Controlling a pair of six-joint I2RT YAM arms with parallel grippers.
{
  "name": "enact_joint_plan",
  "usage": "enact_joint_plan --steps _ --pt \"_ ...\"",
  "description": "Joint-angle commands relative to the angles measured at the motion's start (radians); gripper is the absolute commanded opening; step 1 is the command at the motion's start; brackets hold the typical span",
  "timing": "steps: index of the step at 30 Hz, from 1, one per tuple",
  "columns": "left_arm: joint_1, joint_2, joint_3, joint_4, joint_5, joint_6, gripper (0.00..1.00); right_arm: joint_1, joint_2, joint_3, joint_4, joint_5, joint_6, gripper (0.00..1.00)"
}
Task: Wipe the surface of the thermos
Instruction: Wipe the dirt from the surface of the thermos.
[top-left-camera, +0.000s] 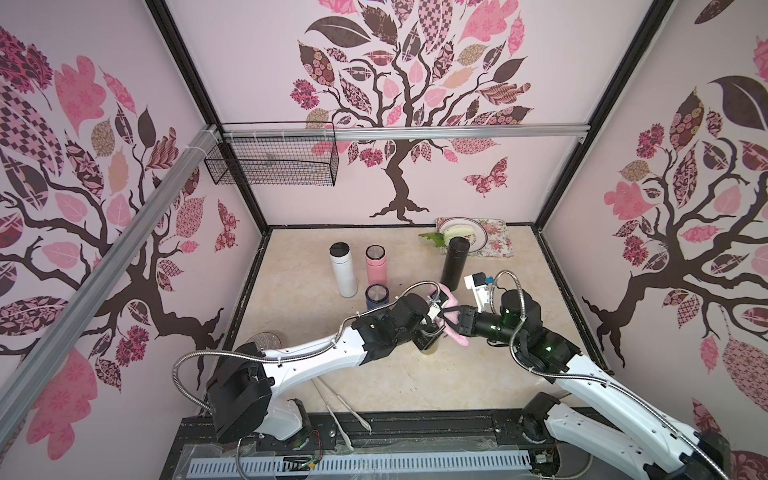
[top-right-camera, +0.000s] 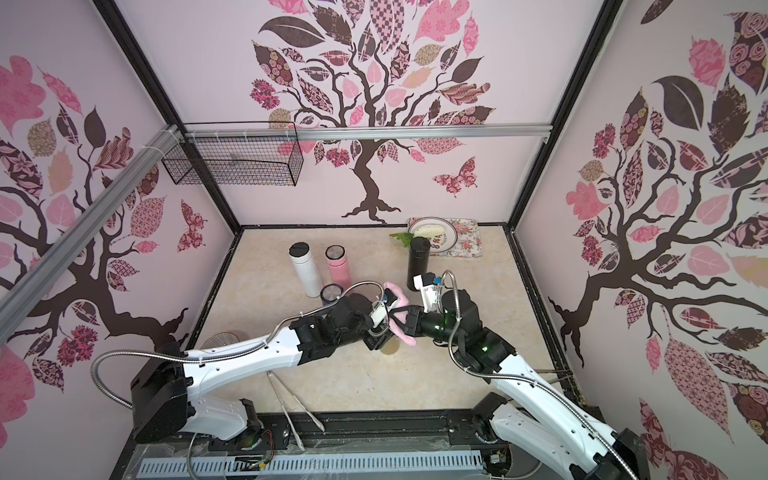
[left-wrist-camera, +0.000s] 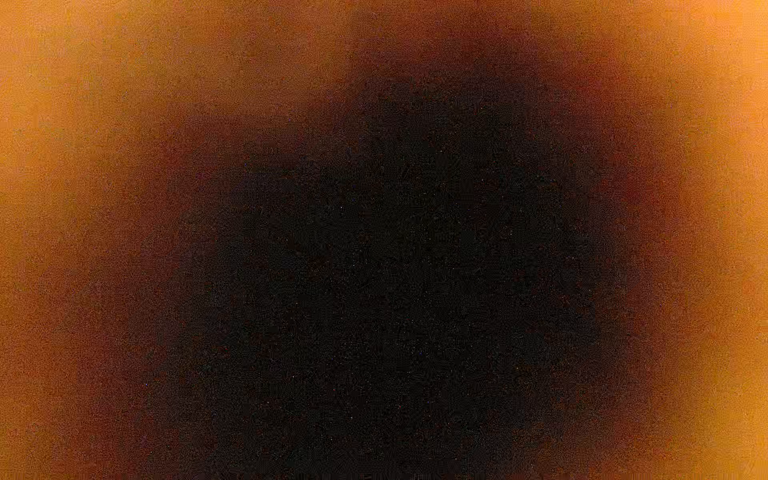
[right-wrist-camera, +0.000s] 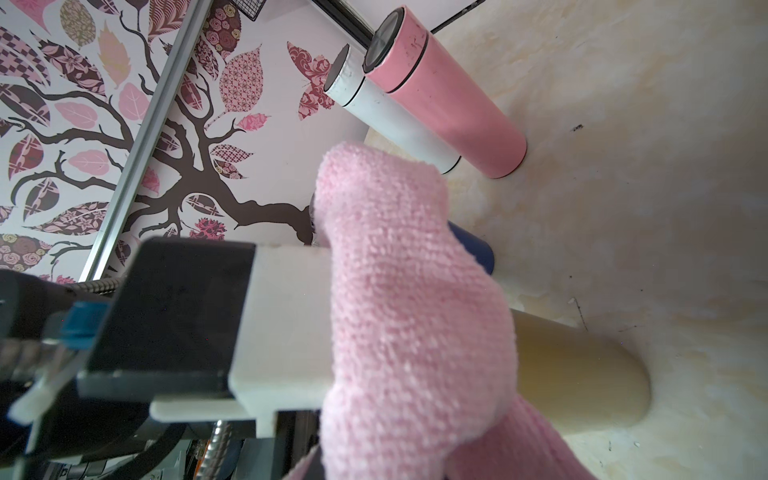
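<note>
A cream thermos (top-left-camera: 430, 348) (top-right-camera: 390, 347) (right-wrist-camera: 582, 374) stands upright near the middle of the table. My left gripper (top-left-camera: 427, 334) (top-right-camera: 380, 332) comes down over its top and hides most of it. Whether its jaws are open or shut does not show. The left wrist view is only an orange and dark blur. My right gripper (top-left-camera: 451, 320) (top-right-camera: 399, 318) is shut on a pink cloth (top-left-camera: 449, 300) (top-right-camera: 405, 338) (right-wrist-camera: 415, 311). The cloth hangs against the thermos's upper part, right beside the left gripper.
Behind stand a white thermos (top-left-camera: 344, 270), a pink thermos (top-left-camera: 377, 266), a dark blue thermos (top-left-camera: 377, 296) and a black thermos (top-left-camera: 455, 264). A plate (top-left-camera: 478, 241) on a floral tray (top-left-camera: 500, 245) sits at the back right. Tongs (top-left-camera: 345, 409) lie at the front edge. A wire basket (top-left-camera: 274, 164) hangs on the wall.
</note>
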Motion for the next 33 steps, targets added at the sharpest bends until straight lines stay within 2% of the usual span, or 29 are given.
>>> enact_joint_plan --steps 1,7,10,14,18,19,22,24,25,31,33 --pt "-0.011 0.004 -0.02 0.042 0.019 0.02 0.71 -0.004 0.051 0.028 -0.009 -0.043 -0.009 0.0" --pt "-0.011 -0.001 -0.062 0.084 0.013 -0.005 0.79 -0.04 0.074 0.05 -0.006 -0.063 0.005 0.0" --pt "-0.011 0.002 -0.079 0.096 0.026 -0.014 0.79 -0.057 0.075 0.051 0.001 -0.07 0.016 0.0" --pt "-0.01 -0.003 -0.11 0.122 0.01 -0.033 0.73 -0.079 0.074 0.054 -0.006 -0.08 0.024 0.0" --pt "-0.01 0.002 -0.131 0.163 0.011 -0.042 0.62 -0.088 0.065 0.038 0.014 -0.086 0.053 0.0" --pt "-0.011 0.008 -0.13 0.171 0.012 -0.045 0.56 -0.087 0.068 0.031 0.039 -0.102 0.069 0.0" --pt "-0.01 0.02 -0.135 0.203 0.022 -0.046 0.36 -0.089 0.08 0.008 0.108 -0.15 0.117 0.0" --pt "-0.01 0.027 -0.125 0.211 0.048 -0.04 0.07 -0.088 0.087 -0.001 0.145 -0.161 0.141 0.0" --pt "-0.009 0.03 -0.12 0.207 0.055 -0.041 0.0 -0.088 0.093 0.002 0.156 -0.162 0.146 0.0" --pt "-0.016 0.044 -0.118 0.216 0.078 -0.055 0.0 -0.088 0.202 0.059 0.25 -0.154 0.187 0.0" --pt "-0.017 0.046 -0.115 0.217 0.061 -0.064 0.0 -0.088 0.221 0.078 0.226 -0.177 0.172 0.0"
